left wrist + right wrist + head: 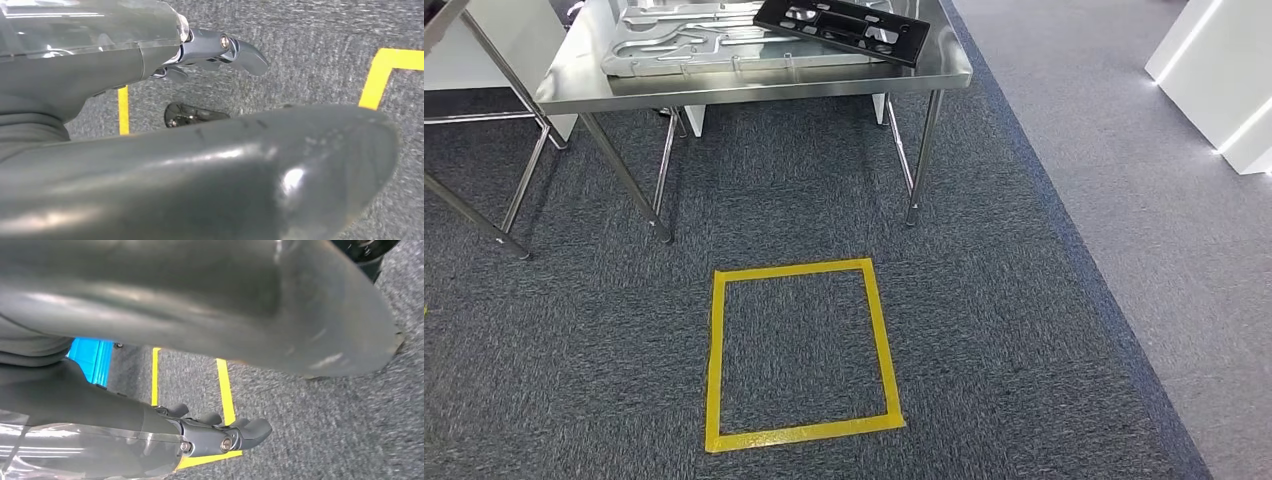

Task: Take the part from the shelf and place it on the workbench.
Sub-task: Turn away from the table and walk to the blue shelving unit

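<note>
Even, bright indoor light falls from above. In the head view the steel table (pixel 754 80) mirrors it in pale glare, its legs casting only faint shadows on the carpet (pixel 984 330), and glowing strips burn white on the white units (pixel 1224 70). Both wrist views are soft: the near thumb (pixel 225 175) is blurred, with smeared highlights.
</note>
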`<action>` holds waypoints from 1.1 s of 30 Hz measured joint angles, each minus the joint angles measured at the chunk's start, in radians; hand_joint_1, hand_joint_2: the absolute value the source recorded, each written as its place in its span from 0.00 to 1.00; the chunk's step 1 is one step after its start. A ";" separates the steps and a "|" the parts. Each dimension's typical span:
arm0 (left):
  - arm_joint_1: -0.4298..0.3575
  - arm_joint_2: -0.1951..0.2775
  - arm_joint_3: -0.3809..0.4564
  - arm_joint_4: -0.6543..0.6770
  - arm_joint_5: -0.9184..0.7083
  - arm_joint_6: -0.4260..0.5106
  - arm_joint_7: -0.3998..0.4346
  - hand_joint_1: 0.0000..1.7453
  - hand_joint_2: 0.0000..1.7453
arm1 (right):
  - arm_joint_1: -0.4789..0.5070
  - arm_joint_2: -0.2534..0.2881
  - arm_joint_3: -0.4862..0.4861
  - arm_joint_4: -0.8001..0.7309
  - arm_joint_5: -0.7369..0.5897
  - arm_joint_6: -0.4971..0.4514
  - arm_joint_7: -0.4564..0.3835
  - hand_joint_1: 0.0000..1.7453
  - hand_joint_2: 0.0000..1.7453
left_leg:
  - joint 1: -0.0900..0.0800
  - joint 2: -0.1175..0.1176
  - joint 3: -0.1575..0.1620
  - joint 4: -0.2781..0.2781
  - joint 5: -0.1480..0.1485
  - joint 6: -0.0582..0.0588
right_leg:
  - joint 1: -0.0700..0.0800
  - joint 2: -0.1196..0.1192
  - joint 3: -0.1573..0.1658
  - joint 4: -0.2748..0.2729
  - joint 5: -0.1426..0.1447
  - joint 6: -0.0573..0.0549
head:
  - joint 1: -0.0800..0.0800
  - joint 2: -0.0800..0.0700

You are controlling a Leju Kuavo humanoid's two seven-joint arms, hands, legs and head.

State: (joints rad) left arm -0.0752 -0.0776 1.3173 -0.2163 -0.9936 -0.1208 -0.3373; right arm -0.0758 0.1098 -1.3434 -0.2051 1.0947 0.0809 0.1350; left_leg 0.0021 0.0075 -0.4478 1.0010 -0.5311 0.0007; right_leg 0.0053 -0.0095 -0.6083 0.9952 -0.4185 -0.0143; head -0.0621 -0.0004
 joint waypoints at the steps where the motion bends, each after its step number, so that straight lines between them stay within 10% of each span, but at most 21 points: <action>1: -0.001 0.000 0.000 0.000 -0.001 0.001 -0.004 0.00 0.00 | -0.001 0.000 0.000 0.000 0.001 0.000 -0.006 0.00 0.00 | -0.003 -0.001 0.019 -0.035 -0.010 0.003 | 0.000 -0.001 -0.004 0.001 0.007 0.006 | 0.000 0.000; 4: 0.000 0.001 -0.001 0.000 -0.001 0.002 -0.012 0.00 0.00 | -0.002 0.000 0.005 0.000 0.016 0.002 -0.027 0.00 0.00 | -0.003 0.001 0.015 -0.055 0.002 0.020 | -0.004 0.000 -0.011 0.012 0.009 0.022 | 0.000 0.000; 8: 0.000 0.004 -0.001 0.000 0.000 0.004 -0.017 0.00 0.00 | -0.001 0.000 0.031 0.000 0.055 0.014 -0.032 0.00 0.00 | -0.002 0.000 -0.015 -0.056 0.032 0.035 | -0.011 0.006 -0.087 0.226 -0.137 0.038 | 0.000 0.000; 10: 0.001 0.008 -0.001 0.000 -0.001 0.004 -0.017 0.00 0.00 | 0.001 0.000 0.040 0.001 0.061 0.016 -0.032 0.00 0.00 | -0.004 -0.001 -0.034 -0.049 0.042 0.035 | -0.013 0.006 -0.095 0.291 -0.164 0.042 | 0.000 0.000; 15: 0.000 0.013 -0.001 0.000 -0.001 0.004 -0.011 0.00 0.00 | -0.002 0.000 0.054 0.001 0.065 0.008 -0.032 0.00 0.00 | -0.006 -0.006 -0.063 -0.023 0.051 0.021 | -0.011 0.010 0.088 0.015 -0.078 0.028 | 0.000 0.000; 20: -0.001 0.017 -0.005 0.000 -0.003 0.009 -0.007 0.00 0.00 | -0.003 0.000 0.060 0.001 0.066 0.001 -0.032 0.00 0.00 | -0.006 -0.006 -0.086 0.011 0.031 -0.004 | -0.011 0.006 0.088 -0.012 -0.063 -0.004 | 0.000 0.000; 25: 0.000 0.020 -0.009 0.000 -0.012 0.008 -0.007 0.00 0.00 | -0.002 0.000 0.065 0.001 0.062 -0.001 -0.032 0.00 0.00 | 0.000 -0.006 -0.199 0.283 -0.099 -0.017 | -0.006 0.000 0.069 -0.010 -0.051 -0.018 | 0.000 0.000; 30: -0.002 0.022 -0.021 0.000 -0.018 0.005 -0.012 0.00 0.00 | -0.003 0.000 0.066 0.001 0.063 0.002 -0.033 0.00 0.00 | -0.002 -0.004 -0.057 0.015 0.022 -0.005 | -0.002 -0.002 0.061 0.004 -0.048 -0.007 | 0.000 0.000; 33: -0.003 0.024 -0.023 0.000 -0.020 0.004 -0.015 0.00 0.00 | -0.004 0.000 0.074 0.001 0.082 0.010 -0.033 0.00 0.00 | -0.005 -0.010 -0.051 -0.017 0.030 0.011 | -0.001 -0.006 0.056 0.007 -0.043 0.009 | 0.000 0.000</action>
State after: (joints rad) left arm -0.0778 -0.0539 1.2940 -0.2163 -1.0136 -0.1167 -0.3519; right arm -0.0795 0.1095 -1.2690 -0.2041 1.1772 0.0913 0.1022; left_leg -0.0025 -0.0021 -0.4984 0.9845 -0.5016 0.0113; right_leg 0.0039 -0.0160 -0.5524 1.0017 -0.4610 -0.0050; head -0.0622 -0.0004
